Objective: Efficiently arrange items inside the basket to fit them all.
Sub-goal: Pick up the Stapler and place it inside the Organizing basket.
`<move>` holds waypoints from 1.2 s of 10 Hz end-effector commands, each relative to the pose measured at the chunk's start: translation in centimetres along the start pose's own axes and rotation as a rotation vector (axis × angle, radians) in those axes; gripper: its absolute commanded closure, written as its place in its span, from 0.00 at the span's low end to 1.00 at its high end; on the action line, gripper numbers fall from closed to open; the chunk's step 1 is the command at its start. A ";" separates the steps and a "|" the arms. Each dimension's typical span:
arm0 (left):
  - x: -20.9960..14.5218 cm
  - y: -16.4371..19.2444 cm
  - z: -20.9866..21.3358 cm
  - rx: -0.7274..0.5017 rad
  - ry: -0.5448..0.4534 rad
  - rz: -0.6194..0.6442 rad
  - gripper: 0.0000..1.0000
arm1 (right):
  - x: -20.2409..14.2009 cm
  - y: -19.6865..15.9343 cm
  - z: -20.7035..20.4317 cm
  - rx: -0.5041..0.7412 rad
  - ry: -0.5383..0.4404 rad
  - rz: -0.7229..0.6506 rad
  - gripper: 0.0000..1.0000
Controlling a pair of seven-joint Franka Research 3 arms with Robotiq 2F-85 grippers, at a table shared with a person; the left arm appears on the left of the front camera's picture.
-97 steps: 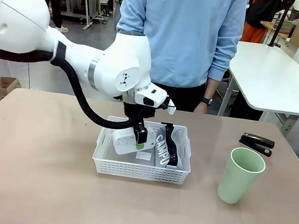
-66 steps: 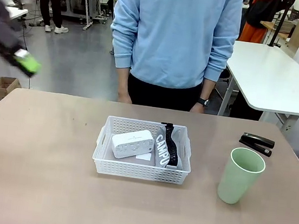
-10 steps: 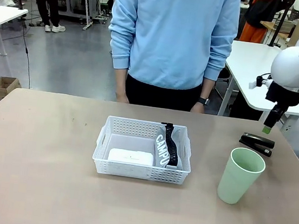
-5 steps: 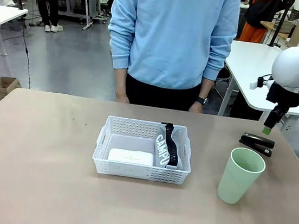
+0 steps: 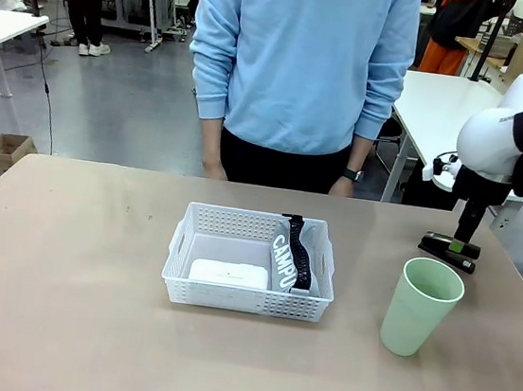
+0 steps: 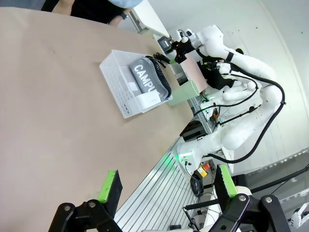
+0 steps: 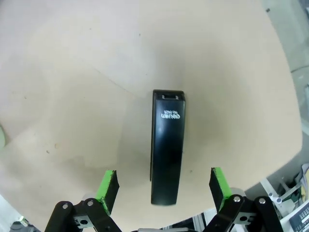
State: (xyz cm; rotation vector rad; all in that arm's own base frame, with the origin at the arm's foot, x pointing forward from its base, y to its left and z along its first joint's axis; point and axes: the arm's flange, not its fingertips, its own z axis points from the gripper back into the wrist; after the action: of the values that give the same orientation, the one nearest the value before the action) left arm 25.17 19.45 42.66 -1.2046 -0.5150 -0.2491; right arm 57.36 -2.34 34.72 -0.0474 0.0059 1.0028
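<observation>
Right end effector [image 5: 466, 246] hangs open just above the black stapler [image 5: 448, 249], its two green-padded fingers spread wide and gripping nothing. The stapler lies flat on the table [image 5: 85, 307] at the far right, beyond the pale green cup [image 5: 417, 308] and well apart from the basket [image 5: 247, 299]. In the right wrist view the stapler's long axis runs straight up the gap between the fingers, so they stand on either side of its narrow width. My judgement is that a straight descent and a squeeze across that width is what the pick-up needs. The right arm is plainly the nearer one. The left end effector [image 6: 167, 184] is also open and empty, held far back from the basket off the table's edge.

Inside the basket the white box [image 5: 228, 273] lies flat along the near wall and the grey pouch [image 5: 287, 256] stands on edge at the right end. Stapler and cup are not yet in.

Compared with a second ago, the right end effector has dropped from well above the stapler to just over it, while the basket, its contents and the cup have not moved.
</observation>
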 end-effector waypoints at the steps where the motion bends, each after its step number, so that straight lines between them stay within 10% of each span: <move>1: 0.0 -0.4 0.0 -0.015 -0.010 0.000 0.00 | 0.3 -1.1 -0.7 0.026 -0.042 0.026 0.00; 12: 0.0 -0.4 0.0 -0.015 -0.010 0.000 0.00 | 1.2 -0.9 -3.4 0.060 0.003 0.066 0.00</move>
State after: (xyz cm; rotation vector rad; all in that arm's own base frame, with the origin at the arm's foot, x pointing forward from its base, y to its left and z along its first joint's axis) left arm 25.16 19.45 42.66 -1.2047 -0.5149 -0.2491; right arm 58.24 -1.60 31.09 0.0048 0.0401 1.0389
